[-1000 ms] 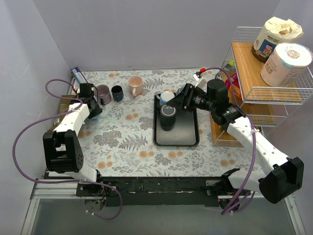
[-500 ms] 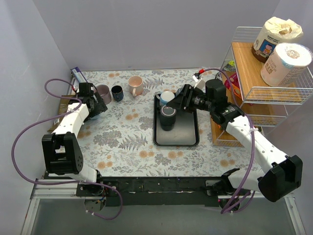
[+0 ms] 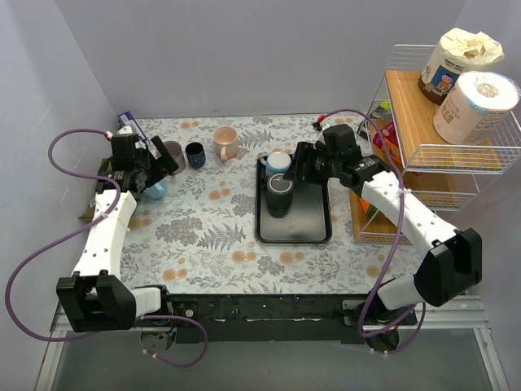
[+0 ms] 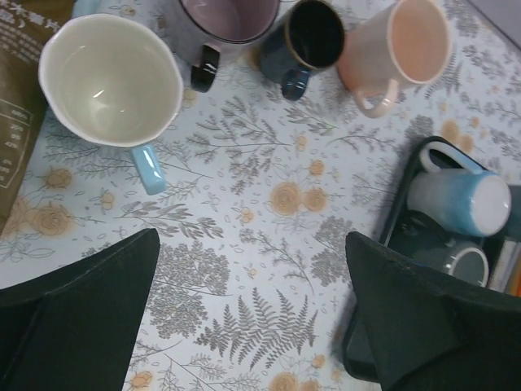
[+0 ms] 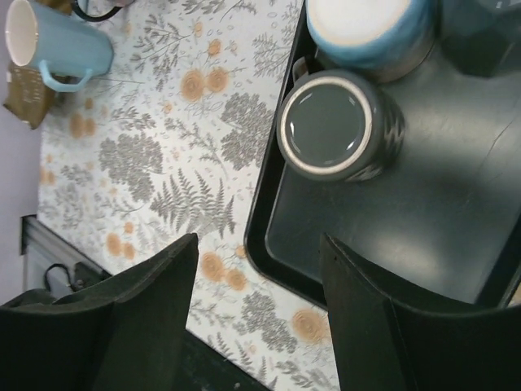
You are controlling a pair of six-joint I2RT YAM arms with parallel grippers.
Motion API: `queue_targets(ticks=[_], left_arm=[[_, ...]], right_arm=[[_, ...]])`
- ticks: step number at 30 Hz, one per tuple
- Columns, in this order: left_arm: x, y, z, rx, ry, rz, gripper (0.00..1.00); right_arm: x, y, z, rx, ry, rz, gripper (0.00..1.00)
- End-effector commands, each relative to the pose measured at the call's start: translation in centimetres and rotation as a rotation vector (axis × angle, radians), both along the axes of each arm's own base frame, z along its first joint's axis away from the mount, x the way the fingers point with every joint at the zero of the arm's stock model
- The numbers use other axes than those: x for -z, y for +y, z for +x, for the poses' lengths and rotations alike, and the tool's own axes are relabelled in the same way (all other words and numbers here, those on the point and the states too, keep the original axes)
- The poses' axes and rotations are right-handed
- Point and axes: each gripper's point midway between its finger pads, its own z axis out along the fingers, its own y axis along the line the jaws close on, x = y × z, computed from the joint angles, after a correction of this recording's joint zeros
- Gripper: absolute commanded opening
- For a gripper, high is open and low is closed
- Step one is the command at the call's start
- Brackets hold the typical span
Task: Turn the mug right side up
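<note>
While the grey mug (image 5: 339, 124) sits base-up on the tray (image 5: 391, 244), toward 3 o'clock of the tabletop (image 3: 203, 236), nothing grips it. Right tool (image 5: 259, 240) hovers above it, spread apart; left tool (image 4: 252, 236) also apart, at 10 o'clock. Turn-over judged not begun.

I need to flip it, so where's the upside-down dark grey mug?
In the top view, the dark grey mug stands on the black tray, right of centre, just in front of its blue mug.

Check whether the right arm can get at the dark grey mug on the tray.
Probably yes. The right tool hangs open above the dark grey mug, nothing covering it; the blue mug lying close beside it may crowd one finger.
</note>
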Motion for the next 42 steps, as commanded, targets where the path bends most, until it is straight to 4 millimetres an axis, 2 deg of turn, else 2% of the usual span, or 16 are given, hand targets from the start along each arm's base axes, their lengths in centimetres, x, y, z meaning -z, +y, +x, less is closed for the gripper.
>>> queue_targets(ticks=[1, 2, 4, 5, 7, 9, 10, 11, 12, 13, 17, 23, 28, 33, 38, 42], left_arm=[[-4.0, -2.5, -0.2, 0.094, -0.122, -0.107, 0.98], [-4.3, -2.9, -0.4, 0.109, -0.132, -0.123, 0.98], [-4.7, -4.0, -0.6, 0.146, -0.143, -0.168, 0.98], [-4.8, -4.3, -0.7, 0.158, -0.152, -0.181, 0.98], [-5.1, -5.1, -0.9, 0.191, -0.158, -0.214, 0.98], [-5.2, -5.3, -1.1, 0.201, -0.164, -0.226, 0.98], [-5.2, -5.5, -1.2, 0.208, -0.163, -0.232, 0.98], [-5.5, -5.8, -1.3, 0.217, -0.169, -0.243, 0.98], [-5.4, -5.9, -1.4, 0.222, -0.168, -0.252, 0.98], [-5.5, -6.1, -1.4, 0.228, -0.172, -0.260, 0.98], [-5.6, -7.2, -1.7, 0.261, -0.179, -0.316, 0.98], [-5.0, -7.8, -2.1, 0.278, -0.164, -0.334, 0.98], [-5.1, -8.0, -1.9, 0.293, -0.168, -0.325, 0.98], [-5.0, -8.2, -1.8, 0.306, -0.160, -0.318, 0.98], [-4.7, -8.4, -1.7, 0.313, -0.154, -0.318, 0.98], [-4.6, -8.3, -1.7, 0.314, -0.154, -0.314, 0.98]], right_arm=[[-2.1, 0.0, 2.9, -0.060, -0.181, -0.140, 0.69], [-1.4, 0.5, 3.3, -0.125, -0.215, -0.187, 0.69], [-2.3, 1.8, 4.0, -0.214, -0.293, -0.198, 0.69], [-1.3, 2.9, 4.0, -0.285, -0.301, -0.219, 0.69], [-1.7, 4.0, 4.5, -0.399, -0.384, -0.287, 0.69], [0.5, 5.3, 4.1, -0.532, -0.385, -0.372, 0.68], [-0.2, 5.9, 4.8, -0.543, -0.413, -0.397, 0.68], [1.6, 6.8, 4.7, -0.590, -0.388, -0.440, 0.67], [2.2, 6.9, 4.8, -0.609, -0.387, -0.472, 0.66], [2.4, 6.8, 5.2, -0.624, -0.398, -0.528, 0.65], [6.4, 6.9, 5.6, -0.691, -0.347, -0.626, 0.61], [9.0, 6.7, 6.2, -0.723, -0.326, -0.688, 0.58], [9.9, 6.4, 8.2, -0.681, -0.343, -0.779, 0.57], [11.5, 6.5, 8.9, -0.698, -0.332, -0.822, 0.56], [11.6, 6.9, 9.1, -0.709, -0.346, -0.832, 0.56], [10.1, 7.4, 9.2, -0.695, -0.377, -0.812, 0.55]])
